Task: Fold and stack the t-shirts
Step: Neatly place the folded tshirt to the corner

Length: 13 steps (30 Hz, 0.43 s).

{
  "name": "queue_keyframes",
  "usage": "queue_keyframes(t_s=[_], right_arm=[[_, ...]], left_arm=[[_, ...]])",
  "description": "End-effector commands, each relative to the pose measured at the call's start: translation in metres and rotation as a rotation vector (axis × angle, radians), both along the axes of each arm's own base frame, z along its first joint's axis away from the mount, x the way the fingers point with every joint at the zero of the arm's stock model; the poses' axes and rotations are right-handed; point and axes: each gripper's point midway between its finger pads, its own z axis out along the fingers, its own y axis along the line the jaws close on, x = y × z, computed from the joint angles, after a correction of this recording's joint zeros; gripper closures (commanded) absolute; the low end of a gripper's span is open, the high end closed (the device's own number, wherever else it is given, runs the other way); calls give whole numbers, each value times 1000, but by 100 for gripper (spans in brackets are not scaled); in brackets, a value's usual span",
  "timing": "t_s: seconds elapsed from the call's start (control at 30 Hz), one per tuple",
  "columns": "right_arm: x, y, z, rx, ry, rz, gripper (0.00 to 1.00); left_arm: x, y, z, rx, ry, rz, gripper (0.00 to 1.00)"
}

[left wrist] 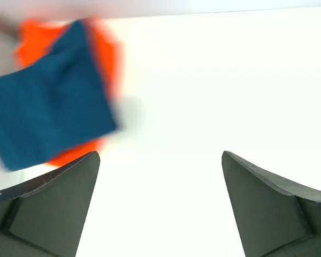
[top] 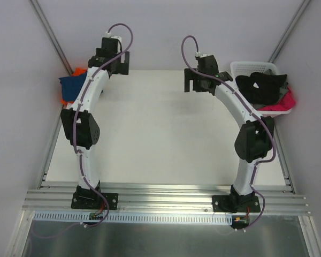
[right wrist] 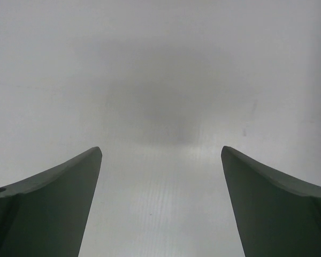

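Observation:
A folded navy blue t-shirt (left wrist: 48,112) lies on top of a bright orange t-shirt (left wrist: 106,53) at the far left edge of the table; its chest print does not show. The stack also shows in the top view (top: 72,85), partly hidden by the left arm. My left gripper (left wrist: 160,160) is open and empty, above bare table just right of the stack; in the top view it is at the far left (top: 117,67). My right gripper (right wrist: 160,155) is open and empty over bare table, at the far right-centre in the top view (top: 195,83).
A white basket (top: 251,65) stands at the far right, holding a black garment (top: 262,88) and a pink cloth (top: 287,101). The white table (top: 160,128) lies between grey walls. A metal rail (top: 166,195) runs along the near edge.

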Motion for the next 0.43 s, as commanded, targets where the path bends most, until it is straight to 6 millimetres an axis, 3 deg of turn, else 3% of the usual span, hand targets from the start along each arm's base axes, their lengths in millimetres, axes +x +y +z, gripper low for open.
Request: queue_keyframes(t_s=[0.0,0.03,0.07,0.1,0.17,0.27,0.33,0.4], right_arm=[[-20,-70,57,-331,-54,-153,0],[-25,-76,53,-355,-52,-160,0],[-34,-83,74,-354,-107,-169,1],[-36,-83,83,-335,-143,-171,0],[-53,-82,100,-305,-180,-147,0],[-67,-76,110,-356,-219,-66,0],[-72,-82,123,-382,-256,-83,0],[-73,-96,153,-353,-337,-171,0]], left_arm=[[-51,-88,47,-114,-27,-181,1],[-60,-102,43,-100,-14,-218,1],[-68,-113,52,-93,-28,-249,1],[-77,-131,53,-57,-32,-289,1],[-87,-144,57,-29,-40,-323,1],[-90,-154,58,1,-45,-354,1],[-83,-152,59,26,-57,-338,1],[-75,-147,64,68,-82,-324,1]])
